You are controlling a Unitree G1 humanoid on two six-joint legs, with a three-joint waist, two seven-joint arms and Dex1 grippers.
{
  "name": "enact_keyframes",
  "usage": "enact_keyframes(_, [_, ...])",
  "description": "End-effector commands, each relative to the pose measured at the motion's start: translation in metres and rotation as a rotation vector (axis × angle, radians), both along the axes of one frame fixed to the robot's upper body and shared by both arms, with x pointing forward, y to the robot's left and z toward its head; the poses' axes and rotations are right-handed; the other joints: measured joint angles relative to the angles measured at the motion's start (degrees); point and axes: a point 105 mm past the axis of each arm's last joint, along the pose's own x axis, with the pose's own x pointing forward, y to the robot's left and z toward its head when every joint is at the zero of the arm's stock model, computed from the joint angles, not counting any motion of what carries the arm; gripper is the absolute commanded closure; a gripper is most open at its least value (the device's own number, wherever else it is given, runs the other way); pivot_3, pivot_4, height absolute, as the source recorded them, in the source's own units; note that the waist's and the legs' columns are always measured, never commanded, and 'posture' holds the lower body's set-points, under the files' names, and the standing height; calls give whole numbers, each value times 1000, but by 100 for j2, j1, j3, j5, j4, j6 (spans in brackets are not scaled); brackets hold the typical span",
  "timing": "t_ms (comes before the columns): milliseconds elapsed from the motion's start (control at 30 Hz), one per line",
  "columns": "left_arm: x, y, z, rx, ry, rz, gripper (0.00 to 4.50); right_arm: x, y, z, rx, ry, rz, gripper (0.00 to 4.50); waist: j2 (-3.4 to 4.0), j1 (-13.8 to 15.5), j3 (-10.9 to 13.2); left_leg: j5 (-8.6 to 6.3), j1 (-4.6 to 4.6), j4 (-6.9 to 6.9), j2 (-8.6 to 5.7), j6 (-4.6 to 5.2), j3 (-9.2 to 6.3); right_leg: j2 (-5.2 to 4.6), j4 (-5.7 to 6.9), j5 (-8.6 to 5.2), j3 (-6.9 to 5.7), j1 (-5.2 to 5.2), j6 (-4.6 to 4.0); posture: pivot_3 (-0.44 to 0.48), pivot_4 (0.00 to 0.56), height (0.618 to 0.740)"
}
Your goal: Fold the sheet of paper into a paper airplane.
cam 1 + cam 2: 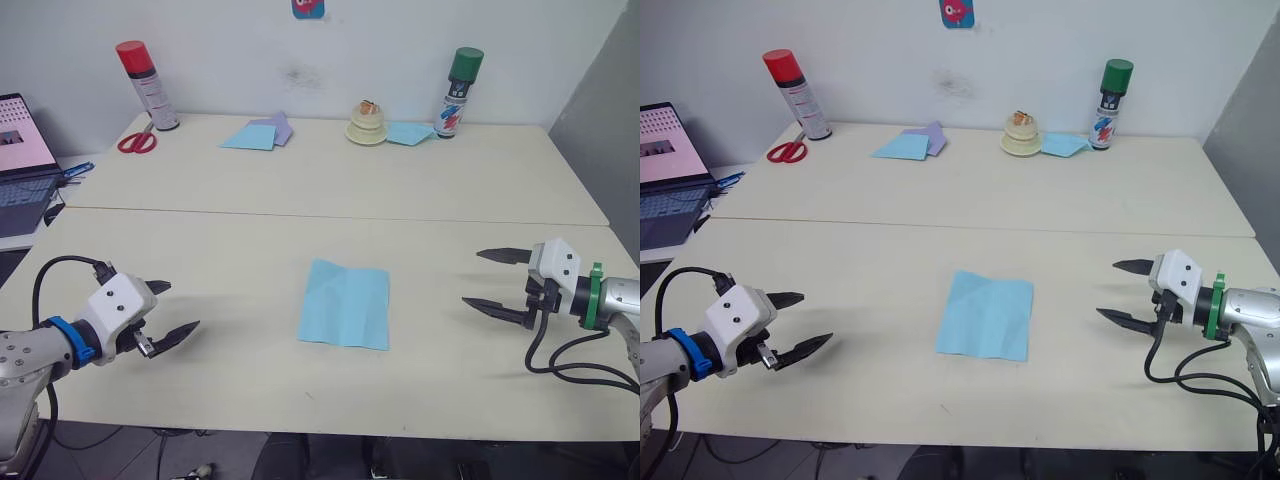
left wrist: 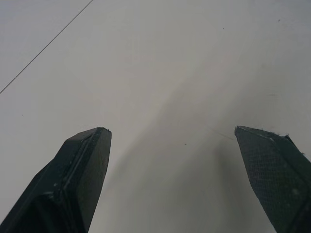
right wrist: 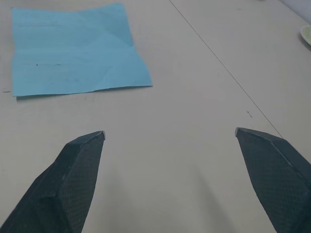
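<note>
The sheet of paper (image 1: 345,303) lay flat and creased at the frame's center on the worktop (image 1: 230,250), nothing folded yet. The left gripper (image 1: 173,312) and right gripper (image 1: 493,282) sat wide open, well apart. I'd pin one edge, then fold along the existing creases.

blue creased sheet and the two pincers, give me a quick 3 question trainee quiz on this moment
1. True or false: the sheet of paper lies flat on the table, touched by neither pincer.
2. The red scissors lie next to which can? A) red-capped can B) green-capped can
3. Fill in: both the left pincer and the right pincer are ____.

Key: 1 true; 2 A; 3 open.
</note>
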Motion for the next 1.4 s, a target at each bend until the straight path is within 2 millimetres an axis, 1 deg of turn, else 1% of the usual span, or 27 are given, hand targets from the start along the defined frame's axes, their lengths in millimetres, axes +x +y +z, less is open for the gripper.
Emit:
enact_keyframes(33, [4, -2, 17, -11, -47, -13, 40, -2, 8, 10, 1, -35, 36, 0, 0, 0, 0, 0, 0, 0, 0, 0, 0, 0, 0, 0, 0, 0, 0, 0, 150, 729])
enact_keyframes(100, [4, -7, 17, -1, -36, -44, 40, -4, 11, 10, 6, -31, 46, 0, 0, 1, 0, 0, 0, 0, 0, 0, -1, 0, 0, 0, -1, 0, 0, 0, 150, 729])
enact_keyframes(300, [6, -14, 23, -59, -24, -72, 40, -4, 15, 17, 18, -38, 54, 0, 0, 0, 1, 0, -1, 0, -1, 0, 0, 0, 0, 0, 0, 0, 0, 0, 150, 729])
enact_keyframes(467, [9, -27, 29, -90, -25, -114, 40, -3, 19, 22, 37, -43, 61, 0, 0, 0, 1, 0, 0, 1, -1, 0, -2, 0, 1, 1, -1, 0, 1, 0, 150, 729])
enact_keyframes(700, [13, -55, 37, -139, -24, -191, 40, -7, 29, 26, 45, -46, 91, 0, 0, 0, 1, 0, -1, 2, -2, 0, -1, 0, 1, 1, 1, 1, 2, 0, 150, 729])
enact_keyframes(800, [19, -76, 44, -170, -35, -252, 40, -10, 35, 29, 59, -44, 102, 0, 1, 1, 1, 0, -1, 3, -3, 0, -4, 1, 3, 2, -1, 1, 3, 0, 150, 729])
enact_keyframes(867, [20, -85, 45, -178, -31, -283, 40, -12, 37, 30, 64, -40, 103, 0, 1, 1, 1, 0, -1, 5, -4, -1, -4, 2, 3, 4, 0, 2, 6, 0, 150, 729])
enact_keyframes(1000, [22, -100, 47, -181, -21, -340, 40, -18, 35, 28, 62, -26, 90, 0, 1, 1, 1, 0, -1, 6, -5, -1, -3, 2, 3, 4, 2, 3, 7, 0, 150, 729])
enact_keyframes(1133, [25, -110, 49, -195, -11, -384, 40, -22, 35, 27, 62, -13, 83, 0, 0, -4, 2, 1, -2, 6, -7, -1, -3, 2, 2, 4, 4, 3, 7, 0, 150, 729])
enact_keyframes(1200, [28, -116, 47, -212, 2, -402, 429, -25, 36, 27, 65, -3, 86, 0, 0, 1, 2, 1, -2, 7, -7, -1, -5, 2, 3, 5, 2, 3, 9, 0, 150, 729])
enact_keyframes(1233, [30, -121, 43, -191, 12, -425, 661, -26, 38, 27, 67, 1, 89, 0, 0, 2, 2, 1, -2, 9, -8, -1, -5, 2, 3, 6, 2, 4, 10, 0, 150, 729])
enact_keyframes(1300, [37, -128, 35, -159, 19, -447, 1229, -28, 41, 25, 68, 9, 96, 0, 0, 2, 1, 1, 1, 10, -10, -1, -6, 3, 3, 7, 1, 8, 12, 0, 150, 729])
enact_keyframes(1333, [40, -132, 31, -149, 24, -459, 1616, -28, 43, 24, 68, 11, 98, 0, 0, 2, 2, 1, 2, 11, -12, -1, -7, 3, 3, 8, 2, 10, 14, 0, 150, 729])
enact_keyframes(1400, [47, -139, 23, -141, 31, -475, 2250, -28, 45, 23, 70, 14, 98, 0, 0, 2, 1, 1, 2, 14, -13, -1, -6, 4, 3, 9, 3, 10, 15, 0, 150, 729])
